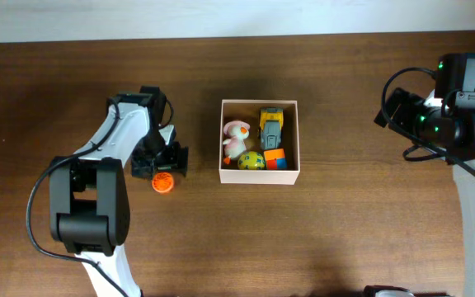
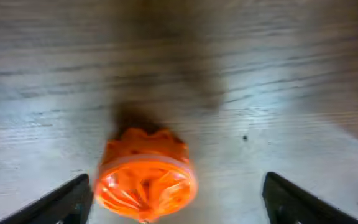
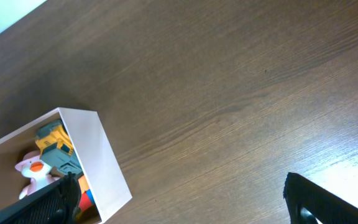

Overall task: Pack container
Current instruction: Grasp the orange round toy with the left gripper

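- Left arm (image 1: 97, 190): white links, blocky black joint housings, thin black cable (image 1: 30, 210) looping off its side.
- Right arm (image 1: 468, 190): same white-and-black build, small green lights (image 1: 423, 118) lit.

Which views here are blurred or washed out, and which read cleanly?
Left wrist: the orange toy is blurred, too near the lens, and pale glare washes the table. Overhead: sharp, evenly lit, no glare. Right wrist: sharp but tilted, the container cut off at the lower left corner.
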Robot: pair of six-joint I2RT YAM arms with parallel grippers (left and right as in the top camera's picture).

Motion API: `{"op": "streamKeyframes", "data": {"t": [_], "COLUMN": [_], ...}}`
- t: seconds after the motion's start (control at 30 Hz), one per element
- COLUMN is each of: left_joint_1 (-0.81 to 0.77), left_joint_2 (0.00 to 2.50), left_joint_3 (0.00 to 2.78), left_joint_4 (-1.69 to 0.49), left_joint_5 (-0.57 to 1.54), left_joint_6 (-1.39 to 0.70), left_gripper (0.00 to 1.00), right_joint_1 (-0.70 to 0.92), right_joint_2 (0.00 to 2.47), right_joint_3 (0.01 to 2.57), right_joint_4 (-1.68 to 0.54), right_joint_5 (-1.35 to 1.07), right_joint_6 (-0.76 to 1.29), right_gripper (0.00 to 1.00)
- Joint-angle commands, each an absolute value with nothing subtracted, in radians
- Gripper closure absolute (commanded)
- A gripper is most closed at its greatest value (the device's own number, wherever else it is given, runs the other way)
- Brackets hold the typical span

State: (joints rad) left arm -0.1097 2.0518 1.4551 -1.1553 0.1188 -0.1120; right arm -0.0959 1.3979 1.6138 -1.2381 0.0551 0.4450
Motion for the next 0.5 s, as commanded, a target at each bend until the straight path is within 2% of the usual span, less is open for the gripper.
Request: {"op": "streamKeyframes", "data": {"t": [0.0,0.1,0.47], "left_joint_1": [-0.107,-0.107,-0.112], "left_joint_2": [2.048,2.048,2.048], "left_joint_3": [1.420,1.403,1.343], "left_joint_4": [-1.134,-1.127,-1.084], "left_joint_5": [0.120,0.070,0.036], "left_joint_6": [-0.147,-0.191,-0.212], "left_gripper": [0.18,0.22,0.23], "right_joint_1": [-0.101,-0.101,-0.101], "right_joint_2": [1.400,1.400,1.400], "right_joint_3": [1.622,1.622,1.622], "right_joint_4": [-1.239,-1.239,-1.239], "right_joint_5": [0.064,0.064,0.064], "right_joint_6": [0.446,0.446,0.446], "right_gripper": [0.01,0.01,0.01]}}
